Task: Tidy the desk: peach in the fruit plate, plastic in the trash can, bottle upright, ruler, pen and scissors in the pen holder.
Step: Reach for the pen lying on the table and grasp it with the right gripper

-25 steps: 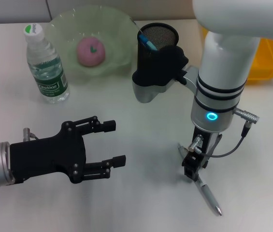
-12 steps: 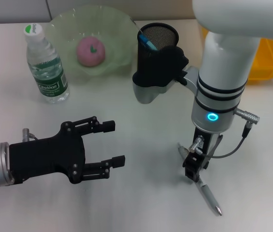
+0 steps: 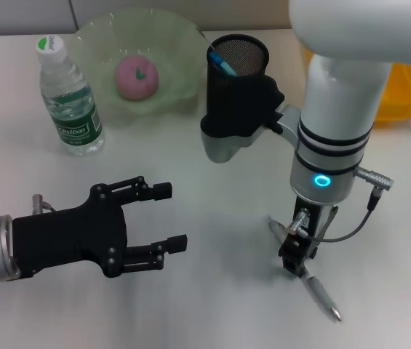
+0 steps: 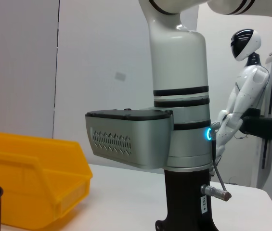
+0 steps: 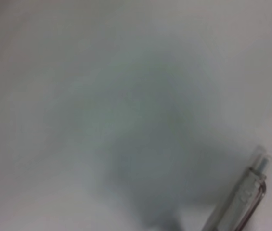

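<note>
A grey pen (image 3: 316,288) lies on the white desk at the front right, and its clicker end shows in the right wrist view (image 5: 239,202). My right gripper (image 3: 294,259) points straight down and is part open around the pen near its middle. My left gripper (image 3: 163,218) hovers open and empty over the desk at the front left. The pink peach (image 3: 137,75) rests in the green fruit plate (image 3: 183,43). The bottle (image 3: 68,94) stands upright beside the plate. The black mesh pen holder (image 3: 238,80) has something blue in it. The ruler, scissors and plastic are out of view.
A yellow bin (image 3: 405,91) sits at the back right, also in the left wrist view (image 4: 30,178). The right arm's grey wrist block (image 3: 223,142) hangs in front of the pen holder. Bare desk lies between the two grippers.
My right gripper has shifted slightly right and toward the front edge, and the pen has shifted with it. The left arm has barely moved.
</note>
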